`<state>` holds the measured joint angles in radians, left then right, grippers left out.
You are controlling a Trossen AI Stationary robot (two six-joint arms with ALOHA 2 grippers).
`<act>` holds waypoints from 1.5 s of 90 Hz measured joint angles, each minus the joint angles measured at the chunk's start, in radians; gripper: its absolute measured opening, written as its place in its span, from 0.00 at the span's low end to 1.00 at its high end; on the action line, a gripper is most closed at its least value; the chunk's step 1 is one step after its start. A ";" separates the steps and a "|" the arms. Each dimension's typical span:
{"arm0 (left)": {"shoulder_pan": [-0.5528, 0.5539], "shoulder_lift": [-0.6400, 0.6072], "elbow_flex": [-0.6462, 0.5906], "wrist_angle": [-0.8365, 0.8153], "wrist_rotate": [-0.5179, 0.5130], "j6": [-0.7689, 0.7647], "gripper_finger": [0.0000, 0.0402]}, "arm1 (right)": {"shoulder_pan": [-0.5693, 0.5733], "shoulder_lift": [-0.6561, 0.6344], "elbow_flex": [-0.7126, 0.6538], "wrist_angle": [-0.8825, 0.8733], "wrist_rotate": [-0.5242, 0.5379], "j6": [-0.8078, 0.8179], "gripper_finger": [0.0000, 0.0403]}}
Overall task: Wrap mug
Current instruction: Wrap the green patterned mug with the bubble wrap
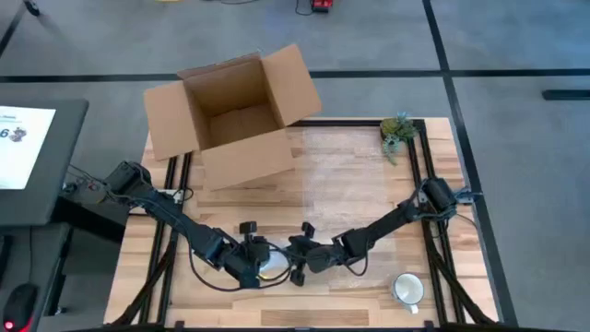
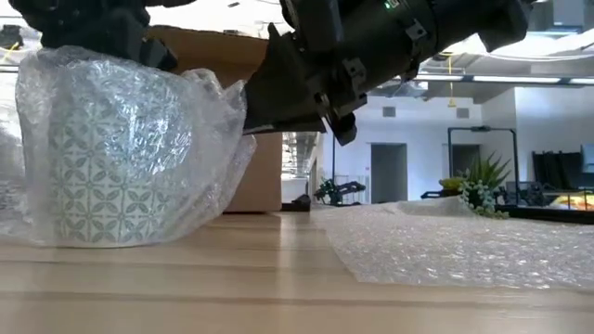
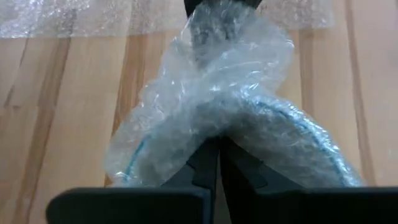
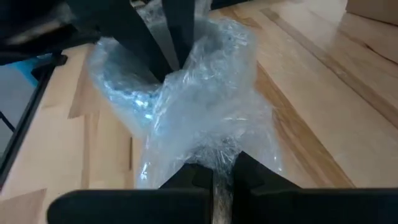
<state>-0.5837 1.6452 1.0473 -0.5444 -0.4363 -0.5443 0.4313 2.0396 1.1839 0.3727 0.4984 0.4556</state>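
Observation:
A white mug with a teal pattern (image 2: 97,176) stands upright on its base on the wooden table, covered in clear bubble wrap (image 2: 176,121). From above, the bundle (image 1: 273,262) lies near the table's front edge between my two grippers. My left gripper (image 3: 214,171) is on its left side and my right gripper (image 4: 217,174) on its right; both are shut on the wrap. The mug's rim shows faintly through the wrap (image 3: 292,118). My left gripper pinches a gathered fold of the bubble wrap (image 3: 211,134) between its two fingers, over the mug's left side. It comes slanting down from the table's left. The wrap is bunched in several layers there, and the mug rests on the table. My right gripper pinches bunched bubble wrap (image 4: 217,149) between its two fingers on the mug's right side, coming slanting down from the table's right. The wrap rises from the mug toward the fingers (image 2: 278,97). The mug stays on the table.
A second, bare mug (image 1: 408,289) stands at the front right. A loose sheet of bubble wrap (image 2: 464,243) lies on the table to the right and behind. An open cardboard box (image 1: 235,115) stands at the back left, a small plant (image 1: 398,131) at the back right.

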 joint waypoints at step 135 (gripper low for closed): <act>0.048 0.019 -0.005 0.014 0.038 0.030 0.00 | 0.009 0.000 0.050 -0.036 0.000 0.018 0.00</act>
<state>-0.5359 1.6644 1.0424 -0.5306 -0.3985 -0.5145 0.4405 2.0396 1.2337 0.3362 0.4988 0.4732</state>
